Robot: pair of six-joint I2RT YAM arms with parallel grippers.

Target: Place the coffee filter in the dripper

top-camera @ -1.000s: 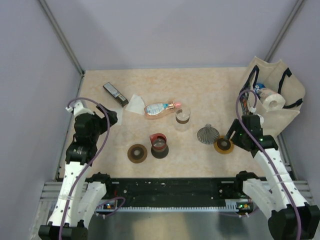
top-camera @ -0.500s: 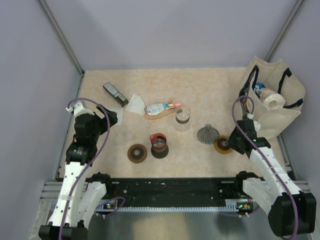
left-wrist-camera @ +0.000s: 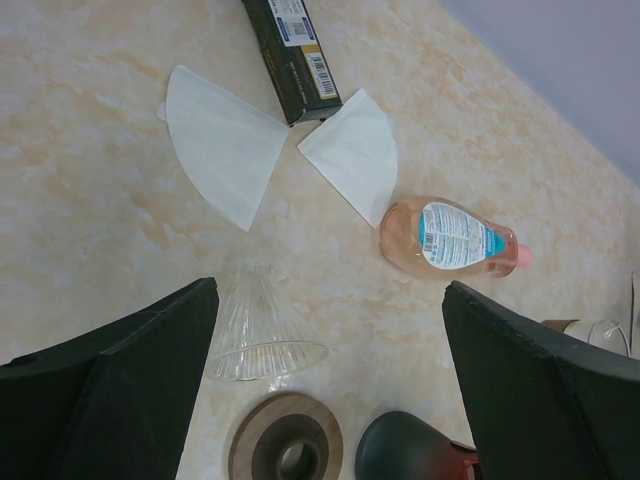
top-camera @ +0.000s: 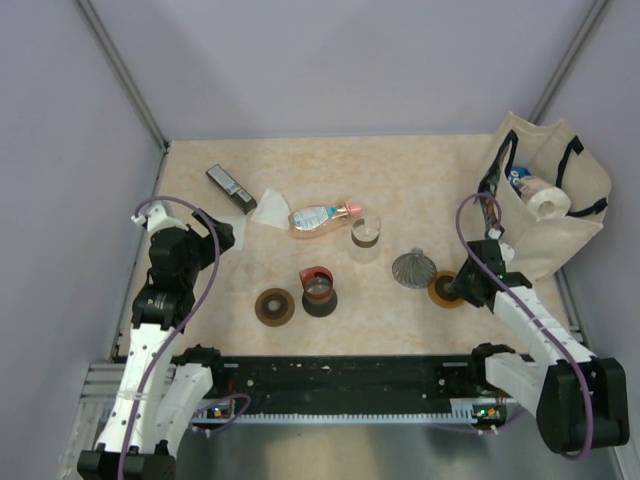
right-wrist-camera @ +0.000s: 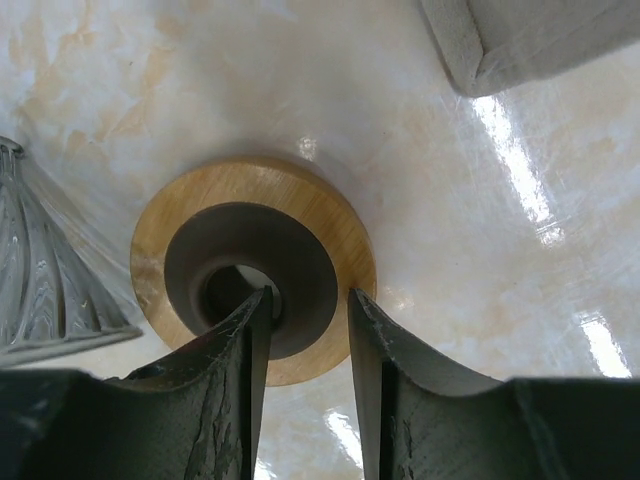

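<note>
1. Over the left side of the table (top-camera: 400, 170) hangs the left gripper (left-wrist-camera: 328, 300), its fingers (left-wrist-camera: 120, 380) spread wide with nothing between them.
2. Below it two filters lie flat on the table, neither one in a dripper. The wide filter (left-wrist-camera: 225, 145) and the small filter (left-wrist-camera: 352, 155) lie either side of the near end of a dark box (left-wrist-camera: 292, 55).
3. The clear dripper (left-wrist-camera: 258, 330) lies just short of the wide filter, apart from it, with its broad rim toward the arm. A brown ring (left-wrist-camera: 286, 450) is close beside it, and a dark pot (left-wrist-camera: 415, 455) comes next.
4. A pink bottle (top-camera: 322, 215) lies on its side just right of the small filter, with a glass cup (top-camera: 366, 232) by its cap.
5. The ribbed dripper (top-camera: 414, 267) sits right of centre, well apart from both filters and just beside a wooden ring (right-wrist-camera: 255, 265).
6. The right gripper (right-wrist-camera: 307, 300) is low over that ring. Its fingers (right-wrist-camera: 230, 400) stand close together, one tip at the centre hole and the other over the wooden rim. I cannot tell whether they pinch it.
7. A cloth bag (top-camera: 560, 230) slumps at the right edge with a white roll (top-camera: 548, 202) inside.
</note>
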